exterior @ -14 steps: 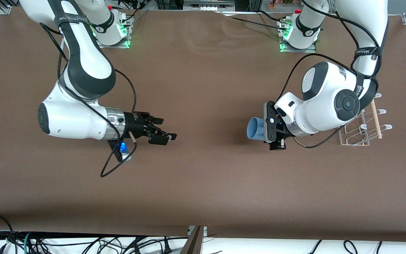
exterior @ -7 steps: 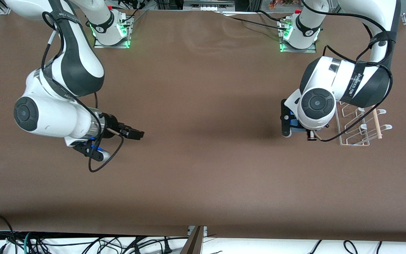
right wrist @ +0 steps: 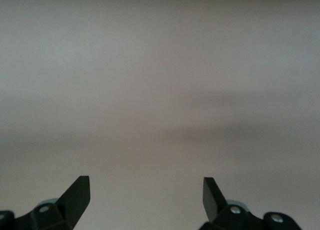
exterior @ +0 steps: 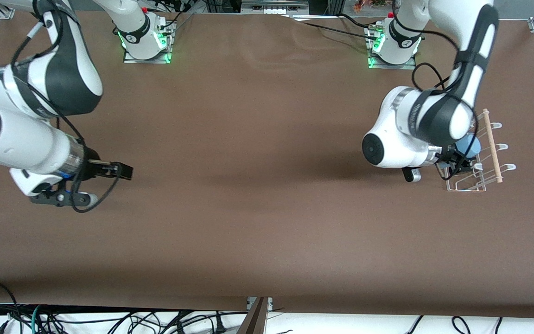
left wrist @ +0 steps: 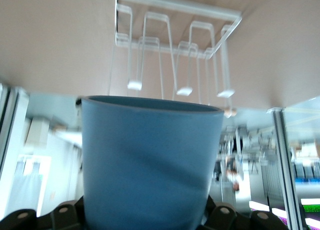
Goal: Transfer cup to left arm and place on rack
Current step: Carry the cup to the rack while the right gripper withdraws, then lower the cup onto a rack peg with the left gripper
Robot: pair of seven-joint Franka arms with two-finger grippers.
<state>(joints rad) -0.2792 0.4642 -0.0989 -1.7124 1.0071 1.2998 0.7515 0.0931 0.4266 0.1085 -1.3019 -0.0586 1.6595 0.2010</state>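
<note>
The left gripper (left wrist: pixel 145 222), fingers clamped on the cup (exterior: pixel 468 144), holds it over the rack (exterior: pixel 475 178); the cup's mouth seems to face the prongs (left wrist: pixel 184 91), its long axis aimed at them. The right gripper (exterior: pixel 121 170) moves over the worktop (exterior: pixel 257 222), fingers spread, holding nothing.

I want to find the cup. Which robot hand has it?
The left gripper, over the rack, holds the blue cup. The right gripper is open, holding nothing.
</note>
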